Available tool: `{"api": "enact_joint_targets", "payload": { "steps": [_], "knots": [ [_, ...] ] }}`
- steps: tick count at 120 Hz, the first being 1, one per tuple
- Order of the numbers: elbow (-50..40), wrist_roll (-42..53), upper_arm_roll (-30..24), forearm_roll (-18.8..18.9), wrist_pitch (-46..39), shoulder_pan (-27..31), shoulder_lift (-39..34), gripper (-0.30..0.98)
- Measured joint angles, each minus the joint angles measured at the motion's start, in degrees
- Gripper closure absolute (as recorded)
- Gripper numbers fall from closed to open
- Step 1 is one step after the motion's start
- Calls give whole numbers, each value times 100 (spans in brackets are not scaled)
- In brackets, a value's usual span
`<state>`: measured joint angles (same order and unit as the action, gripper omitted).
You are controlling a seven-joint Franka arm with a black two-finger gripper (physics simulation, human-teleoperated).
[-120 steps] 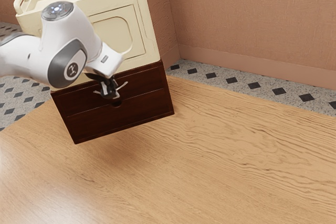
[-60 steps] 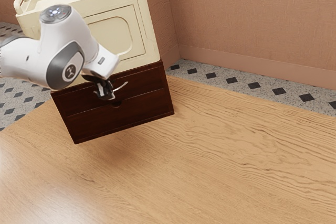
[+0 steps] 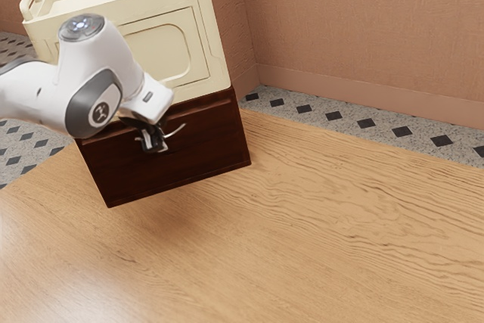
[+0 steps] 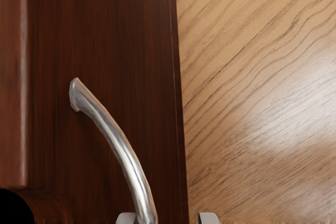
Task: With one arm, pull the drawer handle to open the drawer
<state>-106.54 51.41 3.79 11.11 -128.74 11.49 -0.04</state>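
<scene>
The black gripper (image 3: 154, 140) is at the dark brown cabinet's front, around the curved silver handle (image 3: 175, 130). The upper drawer front (image 3: 207, 122) stands out from the cabinet below the cream box, so this drawer is partly open. In the wrist view the handle (image 4: 122, 148) curves from the drawer front (image 4: 115, 51) down between the gripper's (image 4: 167, 218) spread fingertips. It lies close beside one finger, with a gap to the other, so the gripper is open. The handle's far end is hidden.
A cream box (image 3: 162, 54) rests on the cabinet. The wooden table (image 3: 325, 225) spreads in front and toward the exterior view's right. Behind are a pinkish wall (image 3: 363, 28) and a patterned floor (image 3: 352, 120). A round dark notch (image 4: 11, 208) shows near the drawer's top edge.
The upper drawer front has come outward, now covering the seam and notch seen earlier on the cabinet's front. My hand has moved outward and slightly down with the handle.
</scene>
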Motion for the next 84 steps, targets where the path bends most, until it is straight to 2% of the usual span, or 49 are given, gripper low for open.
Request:
{"api": "enact_joint_targets", "payload": {
  "steps": [84],
  "knots": [
    [-984,-92,-286,-130,1,-54,-854,64]
  ]
}}
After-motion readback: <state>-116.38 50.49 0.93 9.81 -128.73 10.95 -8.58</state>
